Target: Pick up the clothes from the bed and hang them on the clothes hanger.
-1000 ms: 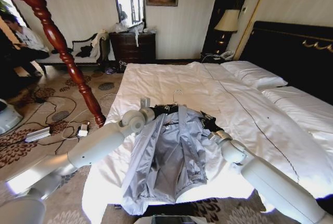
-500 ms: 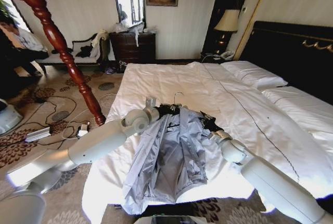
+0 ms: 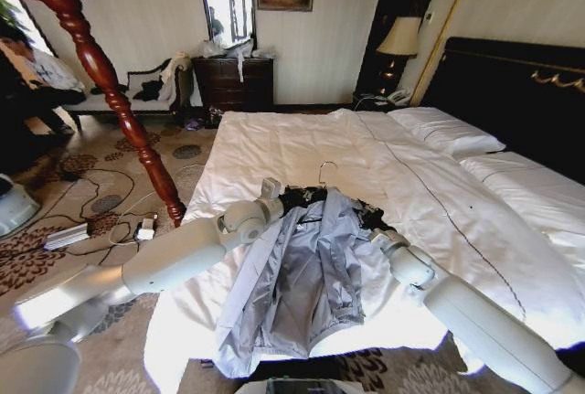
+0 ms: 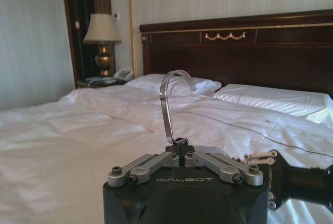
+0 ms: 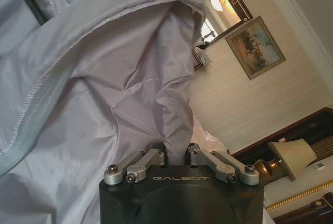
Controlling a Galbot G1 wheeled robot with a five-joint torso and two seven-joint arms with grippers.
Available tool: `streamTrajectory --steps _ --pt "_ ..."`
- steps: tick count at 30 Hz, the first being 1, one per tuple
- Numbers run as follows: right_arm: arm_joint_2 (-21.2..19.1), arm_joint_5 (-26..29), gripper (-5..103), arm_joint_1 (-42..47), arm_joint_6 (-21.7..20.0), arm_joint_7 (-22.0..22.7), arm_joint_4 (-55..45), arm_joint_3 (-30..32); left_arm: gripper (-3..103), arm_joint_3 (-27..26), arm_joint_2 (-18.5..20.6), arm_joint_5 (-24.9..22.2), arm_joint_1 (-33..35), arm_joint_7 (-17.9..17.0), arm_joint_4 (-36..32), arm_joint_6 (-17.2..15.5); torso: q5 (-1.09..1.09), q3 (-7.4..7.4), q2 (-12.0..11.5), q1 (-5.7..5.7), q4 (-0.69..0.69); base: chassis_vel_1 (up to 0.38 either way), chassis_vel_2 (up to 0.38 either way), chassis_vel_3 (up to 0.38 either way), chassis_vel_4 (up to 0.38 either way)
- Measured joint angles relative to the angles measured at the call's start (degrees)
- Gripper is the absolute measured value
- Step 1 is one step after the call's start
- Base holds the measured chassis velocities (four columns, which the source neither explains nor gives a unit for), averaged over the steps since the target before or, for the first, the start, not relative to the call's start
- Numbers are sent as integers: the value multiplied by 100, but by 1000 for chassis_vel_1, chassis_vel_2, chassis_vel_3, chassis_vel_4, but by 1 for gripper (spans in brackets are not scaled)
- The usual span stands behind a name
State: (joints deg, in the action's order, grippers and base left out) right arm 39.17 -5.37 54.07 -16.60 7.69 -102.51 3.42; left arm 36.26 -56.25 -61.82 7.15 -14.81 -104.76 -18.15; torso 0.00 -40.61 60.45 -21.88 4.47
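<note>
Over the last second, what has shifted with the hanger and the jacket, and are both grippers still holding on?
The left gripper, shut on the clothes hanger at its hook, has carried it farther up the bed toward the headboard, dragging the jacket collar along. The right gripper stays shut on the jacket fabric and has barely moved. Bed and coat stand are unchanged.

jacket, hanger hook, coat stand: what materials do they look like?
Jacket: thin light grey synthetic, probably nylon or polyester; it crinkles finely with a faint sheen. Left gripper is shut on the hanger at the hook: bright silver bent wire or strip, likely steel. Right gripper is shut on the jacket. Coat stand: turned, glossy red-brown wood, apparently varnished.
</note>
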Motion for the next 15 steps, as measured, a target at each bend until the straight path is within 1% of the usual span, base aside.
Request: streamTrajectory --steps 8,12,13,14,15 --pt "0 22 15 -36 -24 8 43 4 0 119 -40 150 -52 38 -142 -3 0 0 0 0 -1 0 0 0 0" --pt "-23 35 15 -9 -24 8 41 42 0 158 71 281 23 115 -233 -25 0 0 0 0 0 0 0 0 0" --pt "-23 41 15 -1 -25 8 34 51 0 184 152 366 57 164 -290 -24 -1 0 0 0 -2 0 0 0 0" --pt "-14 41 15 3 -25 8 34 50 -3 189 193 409 81 170 -331 -24 0 0 0 0 -2 0 0 0 0" --pt "1 41 15 5 -25 8 37 48 1 189 223 432 106 166 -367 -24 0 0 0 0 -2 0 0 0 0"
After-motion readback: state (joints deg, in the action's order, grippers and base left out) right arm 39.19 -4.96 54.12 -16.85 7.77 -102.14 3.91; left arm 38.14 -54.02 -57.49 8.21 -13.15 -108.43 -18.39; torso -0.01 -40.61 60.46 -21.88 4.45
